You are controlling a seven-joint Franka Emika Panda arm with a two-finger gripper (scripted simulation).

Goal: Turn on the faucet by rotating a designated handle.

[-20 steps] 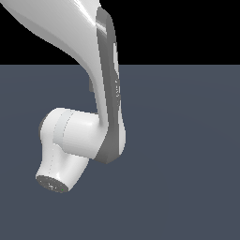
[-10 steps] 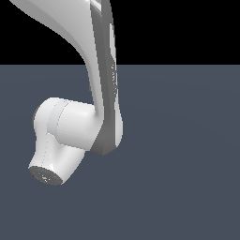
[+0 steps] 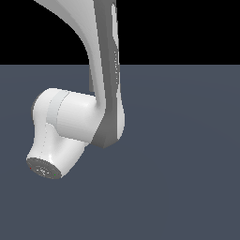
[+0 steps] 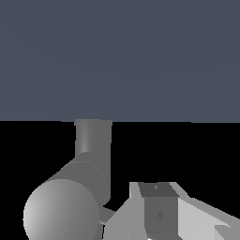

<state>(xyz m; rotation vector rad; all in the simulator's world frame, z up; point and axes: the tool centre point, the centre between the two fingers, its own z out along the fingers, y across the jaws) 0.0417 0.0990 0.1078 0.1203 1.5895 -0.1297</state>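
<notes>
In the wrist view the faucet [image 4: 93, 140] shows as a grey metal tube that bends into a thicker length with a rounded end [image 4: 61, 215] close to the camera. Whether that rounded length is the handle or the spout I cannot tell. Beside it, very near, sits a pale grey angular part of my gripper [image 4: 159, 211]. Its fingertips are cut off by the frame, so its state does not show. The exterior view holds mainly the white arm [image 3: 75, 117], which hides the gripper and all but a thin grey strip of the faucet.
A flat dark blue-grey floor [image 3: 187, 178] fills the exterior view below a black background. The arm's white links and grey side panel [image 3: 110, 93] take up that view's left and centre.
The arm's lower white joint has swung a little toward the exterior view's left over the last second. The whole arm has also risen.
</notes>
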